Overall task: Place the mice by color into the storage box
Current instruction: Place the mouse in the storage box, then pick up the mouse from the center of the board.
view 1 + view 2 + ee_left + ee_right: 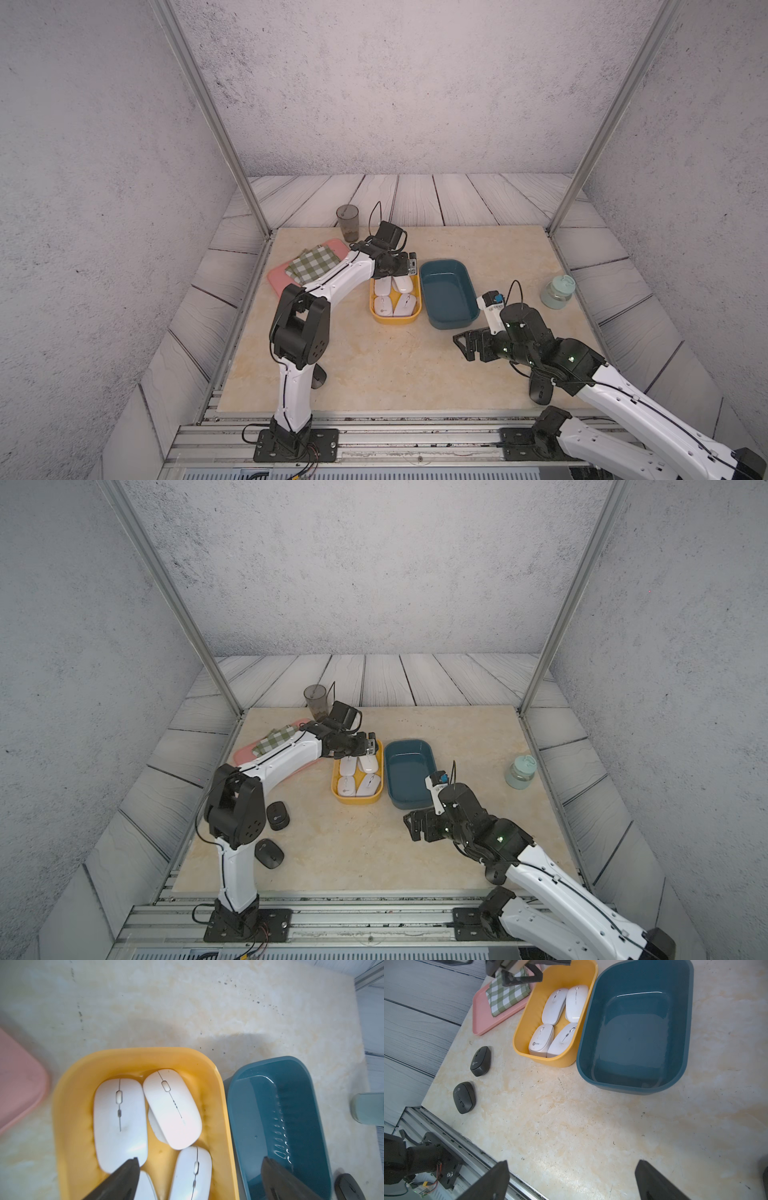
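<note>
Several white mice (394,296) lie in the yellow storage box (392,320), one (172,1105) resting partly on another. Beside it the blue storage box (452,325) holds nothing. My left gripper (411,264) hovers open over the yellow box's far end; in the left wrist view it (199,1163) has nothing between its fingers. Two black mice (275,816) (269,853) lie on the table near the left arm's base. A third black mouse (540,388) shows under the right arm. My right gripper (462,345) stands open above bare table in front of the blue box.
A pink tray (277,279) with a green checked cloth (313,264) sits at the back left, a dark cup (347,222) behind it. A pale green jar (557,293) stands at the right edge. Metal frame posts (555,226) rise at the table's far corners.
</note>
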Motion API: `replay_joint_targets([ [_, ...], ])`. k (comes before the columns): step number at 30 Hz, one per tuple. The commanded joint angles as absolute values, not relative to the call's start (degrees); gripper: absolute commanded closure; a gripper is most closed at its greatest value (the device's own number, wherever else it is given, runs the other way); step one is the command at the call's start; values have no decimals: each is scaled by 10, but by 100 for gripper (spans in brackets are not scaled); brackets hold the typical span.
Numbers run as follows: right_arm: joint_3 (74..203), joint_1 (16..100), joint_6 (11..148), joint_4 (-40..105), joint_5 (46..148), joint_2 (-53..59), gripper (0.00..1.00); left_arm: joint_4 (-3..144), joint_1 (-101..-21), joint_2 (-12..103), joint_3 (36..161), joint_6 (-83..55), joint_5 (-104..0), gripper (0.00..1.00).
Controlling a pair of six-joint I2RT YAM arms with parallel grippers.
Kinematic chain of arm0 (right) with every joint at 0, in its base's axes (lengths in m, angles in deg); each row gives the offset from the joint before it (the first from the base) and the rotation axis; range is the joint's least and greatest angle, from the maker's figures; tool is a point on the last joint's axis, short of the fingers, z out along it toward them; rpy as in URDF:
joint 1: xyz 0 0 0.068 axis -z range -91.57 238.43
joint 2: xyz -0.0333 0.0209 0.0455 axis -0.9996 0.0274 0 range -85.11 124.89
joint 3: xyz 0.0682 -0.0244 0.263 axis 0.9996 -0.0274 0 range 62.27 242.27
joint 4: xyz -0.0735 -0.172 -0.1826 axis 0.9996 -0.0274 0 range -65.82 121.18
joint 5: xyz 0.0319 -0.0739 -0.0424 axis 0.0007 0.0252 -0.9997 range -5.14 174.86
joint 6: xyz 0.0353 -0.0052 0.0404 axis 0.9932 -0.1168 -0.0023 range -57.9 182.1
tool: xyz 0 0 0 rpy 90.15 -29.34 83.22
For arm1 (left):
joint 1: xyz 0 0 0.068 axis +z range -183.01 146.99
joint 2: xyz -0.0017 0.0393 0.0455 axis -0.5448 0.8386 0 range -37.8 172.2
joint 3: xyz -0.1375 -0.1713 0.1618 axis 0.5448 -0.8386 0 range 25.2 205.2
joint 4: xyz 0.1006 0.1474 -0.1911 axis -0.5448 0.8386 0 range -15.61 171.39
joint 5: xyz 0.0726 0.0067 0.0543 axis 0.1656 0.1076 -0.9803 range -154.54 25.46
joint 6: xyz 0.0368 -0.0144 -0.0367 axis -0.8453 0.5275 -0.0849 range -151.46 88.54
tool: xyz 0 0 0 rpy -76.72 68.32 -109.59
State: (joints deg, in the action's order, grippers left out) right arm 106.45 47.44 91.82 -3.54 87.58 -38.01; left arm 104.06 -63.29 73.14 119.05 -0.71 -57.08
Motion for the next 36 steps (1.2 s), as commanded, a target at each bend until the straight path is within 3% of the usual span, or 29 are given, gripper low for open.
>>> replay_joint_targets([
  [1, 1072, 476, 922, -30, 906, -380, 1, 1070, -604, 613, 1117, 8, -618, 2],
  [7, 1069, 476, 929, -1, 956, -333, 1, 1161, -462, 429, 968, 5, -614, 2],
  [14, 1079, 475, 939, 18, 979, -304, 1, 1226, -302, 421, 875, -13, -561, 2],
  [30, 1069, 475, 943, 22, 982, -304, 1, 1183, -296, 554, 849, -95, -503, 3],
  [36, 1077, 475, 940, 23, 979, -295, 1, 1191, -296, 589, 857, -99, -512, 11],
])
